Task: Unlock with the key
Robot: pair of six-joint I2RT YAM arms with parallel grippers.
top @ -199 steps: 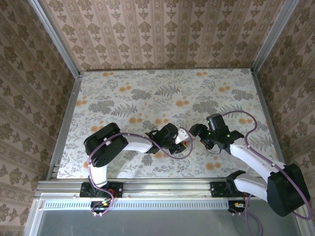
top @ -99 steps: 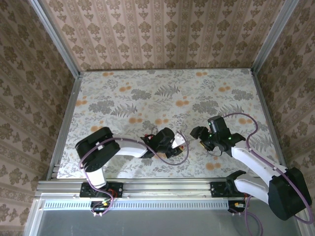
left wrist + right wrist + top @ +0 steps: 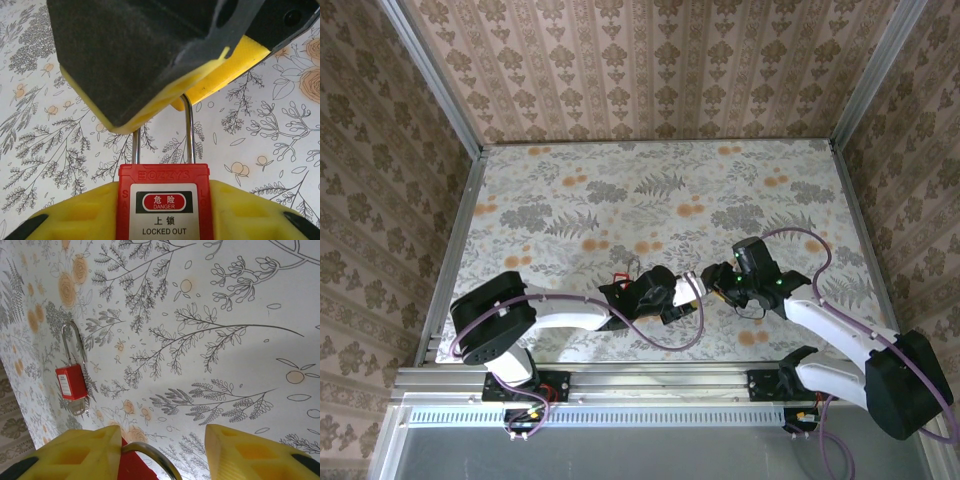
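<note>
Red lock (image 3: pixel 164 200) sat clamped by its body in left pincer (image 3: pixel 682 293), mid desk (image 3: pixel 620 190), by near edge. Its shackle (image 3: pixel 188 125) ran between right pincer (image 3: pixel 162 440) jaws, part open, nothing gripped yet. Shackle needed centring & a square close, else lock wd twist; key's place: cdn't tell

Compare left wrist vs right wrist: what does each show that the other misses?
Left wrist: the held padlock face-on, its DANGER / LOCKED OUT label readable, the right arm's yellow pads over the top of its shackle. Right wrist: a second red padlock lying flat on the table, apart from the held one. Both: the held padlock's shackle and the floral table.
</note>
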